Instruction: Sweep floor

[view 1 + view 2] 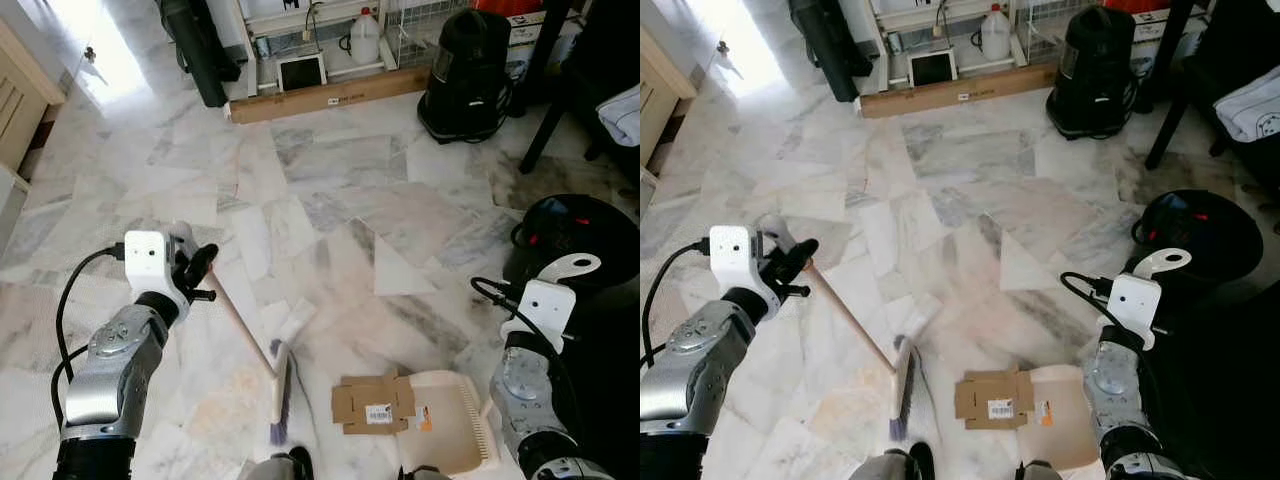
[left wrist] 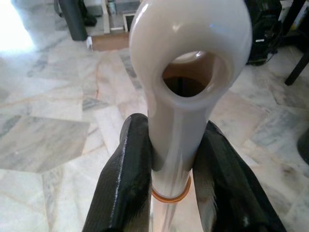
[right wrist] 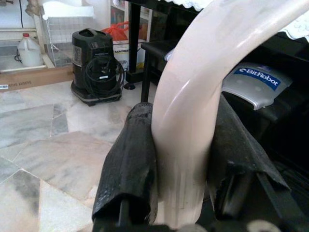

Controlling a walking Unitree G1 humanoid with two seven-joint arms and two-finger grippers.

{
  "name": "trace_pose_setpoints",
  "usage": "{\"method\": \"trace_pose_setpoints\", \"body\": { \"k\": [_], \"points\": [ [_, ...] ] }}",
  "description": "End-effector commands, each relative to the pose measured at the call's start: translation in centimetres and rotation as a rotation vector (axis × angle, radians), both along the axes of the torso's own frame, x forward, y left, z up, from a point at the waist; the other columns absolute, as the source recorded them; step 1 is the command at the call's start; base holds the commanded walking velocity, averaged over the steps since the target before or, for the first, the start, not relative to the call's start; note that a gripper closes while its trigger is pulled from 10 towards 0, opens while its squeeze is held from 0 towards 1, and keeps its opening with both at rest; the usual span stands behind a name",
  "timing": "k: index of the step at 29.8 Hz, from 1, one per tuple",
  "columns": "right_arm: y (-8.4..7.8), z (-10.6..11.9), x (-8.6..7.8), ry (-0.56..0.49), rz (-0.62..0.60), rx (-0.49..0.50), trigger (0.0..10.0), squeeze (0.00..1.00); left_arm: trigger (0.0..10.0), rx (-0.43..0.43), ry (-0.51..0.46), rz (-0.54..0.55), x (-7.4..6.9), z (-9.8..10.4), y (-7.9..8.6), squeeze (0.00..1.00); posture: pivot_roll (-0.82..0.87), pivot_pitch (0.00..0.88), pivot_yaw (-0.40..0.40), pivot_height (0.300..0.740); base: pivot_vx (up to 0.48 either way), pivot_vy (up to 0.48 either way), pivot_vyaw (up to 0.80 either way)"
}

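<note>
**While the dustpan waits, the broom stands ready to push**

With both arms busy, the robot is midway through gathering litter on the pale marbled stone floor (image 1: 330, 190). Its left end effector (image 2: 169, 174) is clenched around the cream plastic grip of a wooden-handled broom (image 1: 240, 325), whose purple-bristled head (image 1: 279, 397) rests on the floor just to the robot's left of a flattened brown cardboard scrap (image 1: 372, 404). That scrap lies at the mouth of a cream plastic dustpan (image 1: 452, 420), touching or overlapping its lip. The right end effector (image 3: 181, 174) is clamped on the dustpan's curved cream handle (image 1: 572, 268), holding the pan beside the cardboard. To my eye the collecting stroke is in hand: next the broom head should sweep toward the cardboard and drive it fully into the pan, which must stay flat and steady.
</note>
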State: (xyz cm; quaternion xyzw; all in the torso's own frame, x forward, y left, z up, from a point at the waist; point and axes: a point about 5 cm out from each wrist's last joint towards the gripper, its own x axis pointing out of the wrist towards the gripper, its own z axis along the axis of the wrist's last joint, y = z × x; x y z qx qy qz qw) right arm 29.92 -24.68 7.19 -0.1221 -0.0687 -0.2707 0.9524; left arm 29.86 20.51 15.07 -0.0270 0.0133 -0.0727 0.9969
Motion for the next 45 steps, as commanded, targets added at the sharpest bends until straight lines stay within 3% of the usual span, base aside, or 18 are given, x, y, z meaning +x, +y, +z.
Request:
{"method": "trace_pose_setpoints", "body": {
  "k": [1, 13, 25, 33, 38, 45],
  "points": [
    [-0.1, -2.2, -1.3, 0.114, 0.003, 0.002, 10.0, 0.0, 10.0, 0.031, 0.032, 0.02, -0.5, -1.2, 0.5, 0.0, 0.18, 0.225, 0.142, 0.74, 0.0, 0.0, 0.0],
    [0.1, -2.2, -1.1, 0.118, 0.007, 0.003, 10.0, 0.0, 10.0, -0.038, 0.206, -0.191, -2.1, -4.7, -2.3, 0.0, 0.18, 0.22, 0.138, 0.74, 0.0, 0.0, 0.0],
    [-0.2, -2.3, -1.4, 0.12, 0.007, -0.005, 10.0, 0.0, 10.0, -0.05, 0.214, -0.198, -1.7, -5.3, -3.5, 0.0, 0.16, 0.234, 0.139, 0.74, 0.0, 0.0, 0.0],
    [-0.4, -2.3, -1.6, 0.118, 0.015, -0.006, 10.0, 0.0, 10.0, -0.088, 0.214, -0.127, -1.5, -5.6, -2.4, 0.0, 0.15, 0.251, 0.141, 0.74, 0.0, 0.0, 0.0],
    [-0.1, -2.4, -1.6, 0.117, 0.027, -0.001, 10.0, 0.0, 10.0, -0.224, 0.205, -0.122, -1.0, -5.7, -3.1, 0.0, 0.15, 0.246, 0.14, 0.74, 0.0, 0.0, 0.0],
    [0.2, -2.0, -1.2, 0.101, 0.051, 0.007, 10.0, 0.0, 10.0, -0.313, 0.201, -0.095, -0.1, -5.8, -3.5, 0.0, 0.14, 0.258, 0.139, 0.74, 0.0, 0.0, 0.0]
  ]
}}
